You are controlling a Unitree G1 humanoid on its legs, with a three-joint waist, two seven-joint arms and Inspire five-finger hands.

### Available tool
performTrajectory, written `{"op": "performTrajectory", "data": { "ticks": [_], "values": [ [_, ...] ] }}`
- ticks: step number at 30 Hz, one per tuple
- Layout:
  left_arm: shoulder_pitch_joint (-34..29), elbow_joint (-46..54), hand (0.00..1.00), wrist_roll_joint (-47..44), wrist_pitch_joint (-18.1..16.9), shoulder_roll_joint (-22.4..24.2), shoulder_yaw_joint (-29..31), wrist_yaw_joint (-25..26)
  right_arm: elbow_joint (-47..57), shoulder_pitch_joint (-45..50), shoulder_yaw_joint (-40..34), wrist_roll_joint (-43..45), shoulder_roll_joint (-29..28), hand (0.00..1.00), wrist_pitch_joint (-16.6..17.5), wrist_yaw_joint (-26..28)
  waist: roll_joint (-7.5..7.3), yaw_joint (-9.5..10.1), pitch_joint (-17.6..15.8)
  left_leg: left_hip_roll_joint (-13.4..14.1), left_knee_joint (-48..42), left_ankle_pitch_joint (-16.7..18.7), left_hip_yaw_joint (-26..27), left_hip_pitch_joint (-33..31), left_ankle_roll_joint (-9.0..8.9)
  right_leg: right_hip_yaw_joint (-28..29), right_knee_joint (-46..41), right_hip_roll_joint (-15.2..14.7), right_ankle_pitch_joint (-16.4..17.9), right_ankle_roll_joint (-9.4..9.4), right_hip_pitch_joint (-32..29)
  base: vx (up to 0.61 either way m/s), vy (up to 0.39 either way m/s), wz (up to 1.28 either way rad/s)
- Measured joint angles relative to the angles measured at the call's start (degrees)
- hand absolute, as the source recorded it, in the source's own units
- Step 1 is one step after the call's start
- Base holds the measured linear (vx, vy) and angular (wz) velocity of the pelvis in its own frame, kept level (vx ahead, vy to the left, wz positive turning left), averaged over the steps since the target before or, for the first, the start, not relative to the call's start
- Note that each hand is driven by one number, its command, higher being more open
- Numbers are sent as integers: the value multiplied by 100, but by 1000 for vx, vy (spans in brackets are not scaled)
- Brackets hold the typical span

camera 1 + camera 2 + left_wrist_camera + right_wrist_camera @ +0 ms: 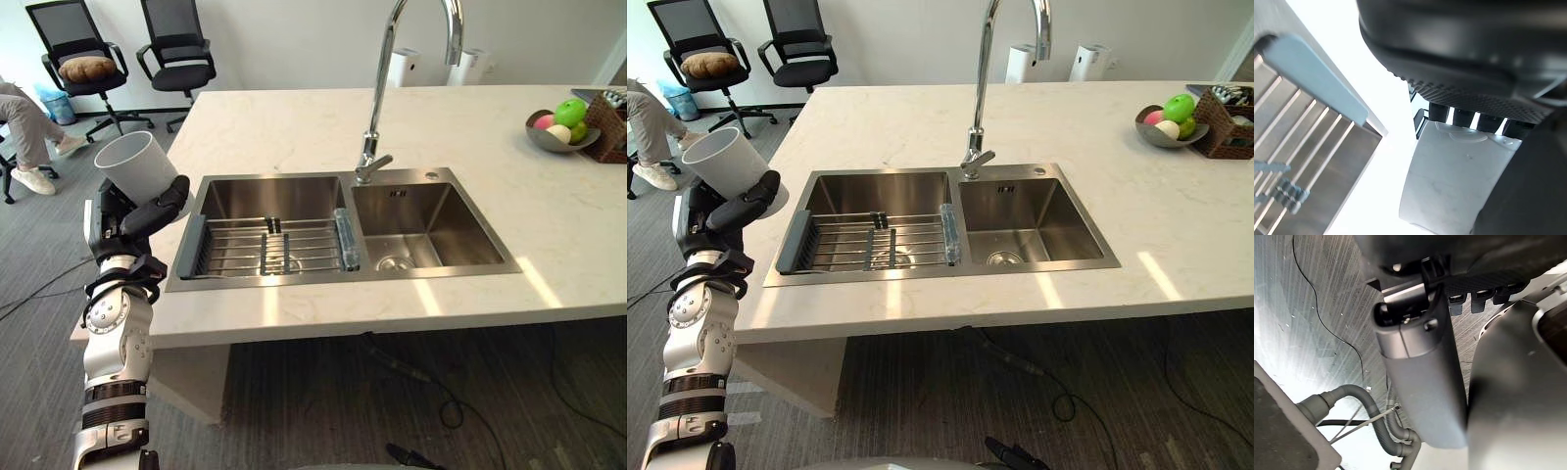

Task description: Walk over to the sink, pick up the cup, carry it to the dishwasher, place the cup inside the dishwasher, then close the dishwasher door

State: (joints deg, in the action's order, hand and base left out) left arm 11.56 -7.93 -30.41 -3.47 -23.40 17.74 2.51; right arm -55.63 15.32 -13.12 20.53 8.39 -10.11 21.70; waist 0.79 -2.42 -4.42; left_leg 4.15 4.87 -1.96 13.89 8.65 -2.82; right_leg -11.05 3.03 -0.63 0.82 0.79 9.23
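Your left hand (137, 220) has its fingers and thumb curled round the lower half of the cup (137, 166), so the cup is in the air, clear of the sink (431, 176) and out past the left end of the table (294, 127). The grip sits low on the wall and the open mouth points up and away from the hand. That suits you, I judge, since the rim is free to go into a dishwasher rack without a regrasp. The cup leans rather than standing upright, most likely because the wrist is cocked back to carry it. Holding it off the table edge also means it should not knock the stone or the wire rack (274, 245) in the left basin when you turn. Your right hand (1459, 259) hangs low beside the table with floor and drain pipes beyond it. I cannot tell whether it is spread or closed. Pick-up looks done; the carry, the placing and the door remain. A seated person's legs (24, 127) are at the far left, so mind your swing.
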Motion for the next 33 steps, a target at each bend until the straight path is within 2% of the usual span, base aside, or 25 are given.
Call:
{"op": "performTrajectory", "data": {
  "ticks": [3,10,12,16,18,20,21,23,25,26,27,28,29,30,31,32,33],
  "values": [
    [-302,330,0,36,-5,50,89,20,-30,-67,7,-44,-2,100,-70,-75,1,33,0,-4,0,0,-42,-8,0,-39,18,1,0,1,23,5,-12,8],
    [-477,611,0,118,-78,229,214,79,-34,-80,7,-47,1,100,-177,-210,25,157,17,-32,1,-40,-200,-25,42,-179,20,-22,4,4,75,-32,-5,11],
    [-766,762,0,135,-142,271,280,151,-96,-121,2,-173,2,100,-126,-223,38,165,25,-18,-18,-35,-210,-51,43,-185,20,-26,11,1,71,-31,-2,6],
    [-1204,1346,0,244,-225,809,361,241,-225,-188,-8,-346,22,100,7,-226,49,306,20,43,-1035,393,-441,-646,63,-396,-9,-61,29,0,56,12,-4,26],
    [-1458,1646,0,353,-237,1003,369,252,-315,-238,1,-534,40,100,41,-225,84,393,-5,31,-1481,463,-738,-943,57,-689,-40,-67,86,-20,108,-23,-24,72],
    [-1754,2073,0,537,-236,1214,433,239,-361,-266,-5,-702,61,100,78,-214,158,497,-59,8,-1405,451,-1035,-942,45,-1003,-120,-45,192,-45,198,-89,-47,91],
    [-1979,2349,0,590,-239,1328,513,232,-367,-268,1,-762,61,100,93,-207,167,556,-71,-61,-1271,336,-1245,-929,31,-1253,-193,-76,288,-56,238,-145,-61,104],
    [-2246,2637,0,678,-271,1432,693,228,-403,-270,-5,-937,77,100,124,-198,206,654,-90,-93,-1081,289,-1250,-938,58,-1679,-218,-107,359,-61,315,-129,-61,119],
    [-2270,2671,0,689,-323,1448,837,213,-501,-323,-108,-1014,125,100,142,-186,165,678,-88,144,-1069,403,-175,-1028,279,-2350,-157,-255,348,-29,346,-46,-19,165],
    [-2195,2668,0,683,-343,1487,798,189,-625,-408,-205,-1026,165,100,141,-178,131,642,-138,390,-1673,595,980,-1203,587,-2878,-228,-449,373,-6,352,3,86,220],
    [-2144,2673,0,683,-369,1527,724,126,-690,-455,-211,-1003,275,100,139,-181,168,643,-180,597,-2370,699,1870,-1248,737,-3378,-346,-664,381,1,372,18,107,221],
    [-2142,2689,0,681,-371,1545,693,105,-697,-450,-211,-999,325,100,139,-181,154,641,-188,696,-2619,719,2220,-1206,765,-3598,-405,-761,380,1,377,40,122,208],
    [-2119,2740,0,676,-373,1557,610,85,-694,-432,-209,-1003,411,100,156,-179,240,626,-137,1013,-3010,755,2870,-1041,827,-4038,-559,-918,381,1,418,70,136,211],
    [-2011,2750,0,667,-373,1560,440,43,-683,-381,-210,-1003,484,100,182,-181,360,601,-72,1485,-3218,652,3544,-768,1017,-4507,-877,-1069,431,-49,489,83,154,220],
    [-1954,2750,0,652,-375,1567,332,-10,-654,-335,-210,-1012,525,100,205,-212,435,575,-28,1719,-3209,366,3874,-617,1325,-4769,-1181,-1191,513,-98,530,95,214,239],
    [-1783,2729,0,565,-386,1640,55,-88,-584,-281,-241,-1007,699,100,284,-282,554,450,-122,1638,-3268,301,4316,-581,1784,-5186,-2281,-1710,897,-134,519,0,293,240],
    [-1641,2725,0,477,-437,1752,-16,-134,-553,-330,-286,-998,714,100,330,-291,567,340,-161,1529,-2937,277,4434,-640,1802,-5219,-2292,-1570,1109,122,338,-78,289,230]
  ]
}}
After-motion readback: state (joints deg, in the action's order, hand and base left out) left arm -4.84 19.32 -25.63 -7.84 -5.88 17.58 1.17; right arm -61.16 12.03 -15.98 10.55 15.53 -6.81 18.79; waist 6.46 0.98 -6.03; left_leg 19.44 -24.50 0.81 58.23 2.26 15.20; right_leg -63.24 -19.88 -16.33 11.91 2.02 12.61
